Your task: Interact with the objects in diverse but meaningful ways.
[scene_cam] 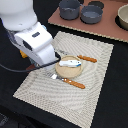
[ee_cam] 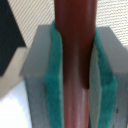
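Observation:
In the wrist view my gripper is shut on the red-brown sausage. The sausage runs lengthwise between the green pads, which press on both of its sides. In the exterior view the white arm leans over the left part of the woven placemat, and its body partly hides the fingers and the sausage. The blue-striped white fish lies on the round tan plate, just to the exterior view's right of the arm. A scrap of yellow-orange peeks out behind the arm.
An orange-handled fork lies in front of the plate and an orange-handled knife behind it. At the back, a brown board carries two grey pots and a tan bowl.

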Controlling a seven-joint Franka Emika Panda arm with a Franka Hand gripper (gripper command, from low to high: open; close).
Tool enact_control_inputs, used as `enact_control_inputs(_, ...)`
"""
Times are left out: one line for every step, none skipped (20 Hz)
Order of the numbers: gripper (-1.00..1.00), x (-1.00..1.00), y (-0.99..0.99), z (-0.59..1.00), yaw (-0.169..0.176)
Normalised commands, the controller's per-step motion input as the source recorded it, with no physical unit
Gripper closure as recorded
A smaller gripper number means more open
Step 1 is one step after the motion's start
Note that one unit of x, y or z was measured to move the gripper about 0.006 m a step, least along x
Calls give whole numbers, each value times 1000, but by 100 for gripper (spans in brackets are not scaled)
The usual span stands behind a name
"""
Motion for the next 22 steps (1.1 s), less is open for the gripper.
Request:
enact_control_inputs(100,771,-157,60,-155)
enact_control_inputs(100,791,-131,49,-145)
enact_control_inputs(100,789,-157,11,-122)
enact_control_inputs(100,823,-191,0,-86)
enact_control_inputs(100,894,-234,17,-73)
enact_control_inputs(100,906,-289,26,-69)
enact_control_inputs(100,877,-357,29,-66)
enact_control_inputs(100,914,-346,49,-65)
enact_control_inputs(100,926,-331,26,-64)
enact_control_inputs(100,929,-311,11,-63)
enact_control_inputs(100,929,-303,0,-64)
enact_control_inputs(100,926,-291,0,-65)
enact_control_inputs(100,923,-274,0,-65)
enact_control_inputs(100,900,-280,0,-65)
enact_control_inputs(100,863,-291,0,-65)
enact_control_inputs(100,831,-306,0,-64)
enact_control_inputs(100,820,-289,0,-64)
enact_control_inputs(100,740,-289,0,-64)
enact_control_inputs(100,600,-263,0,-60)
enact_control_inputs(100,480,-180,-66,-40)
enact_control_inputs(100,397,-154,-111,-26)
enact_control_inputs(100,331,-134,-137,-25)
